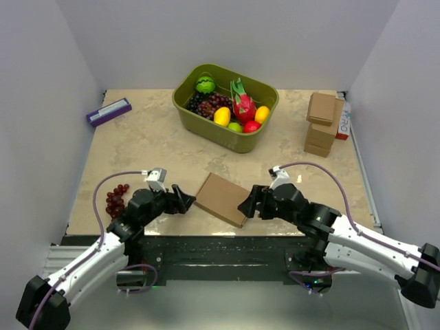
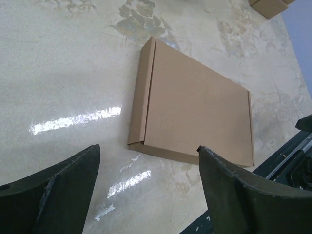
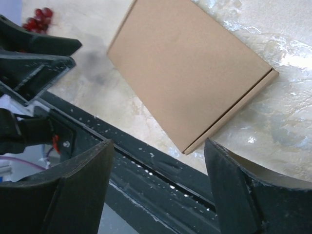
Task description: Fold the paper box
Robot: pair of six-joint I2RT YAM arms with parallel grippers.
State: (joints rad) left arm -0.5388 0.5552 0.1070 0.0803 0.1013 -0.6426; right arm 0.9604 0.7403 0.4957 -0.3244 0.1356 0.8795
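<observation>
The paper box (image 1: 222,199) is a thin closed brown cardboard mailer lying flat near the table's front edge, between my two arms. It shows in the left wrist view (image 2: 195,105) and the right wrist view (image 3: 187,66). My left gripper (image 1: 184,200) is open and empty just left of the box, fingers apart and clear of it (image 2: 146,168). My right gripper (image 1: 249,205) is open and empty at the box's right corner, not touching it (image 3: 158,161).
A green bin of toy fruit (image 1: 225,106) stands at the back centre. A stack of small brown boxes (image 1: 322,124) is at the back right, a purple box (image 1: 108,111) at the back left, red grapes (image 1: 115,199) by the left arm. The black table edge (image 3: 146,161) runs under the right gripper.
</observation>
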